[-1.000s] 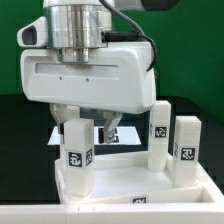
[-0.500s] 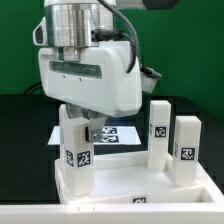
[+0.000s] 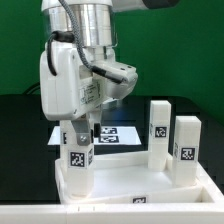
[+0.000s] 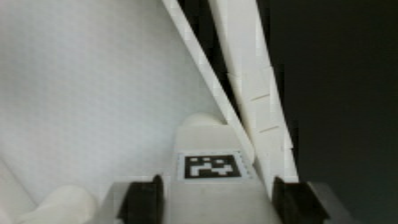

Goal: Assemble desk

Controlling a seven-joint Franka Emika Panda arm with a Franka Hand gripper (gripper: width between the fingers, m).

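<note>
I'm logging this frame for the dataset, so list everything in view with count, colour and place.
desk panel: one, white, rimmed, at the front of the table.
legs: four in view, white, tagged, upright on the panel; two at the exterior view's left by the tool, two at the exterior view's right.
marker board: one, white with black tags, flat on the table behind the panel.
table: one, black, under everything.
backdrop: green, behind.
arm: one, white and silver, above the left legs.
tool: one, around the top of a left leg; holding it.
</note>
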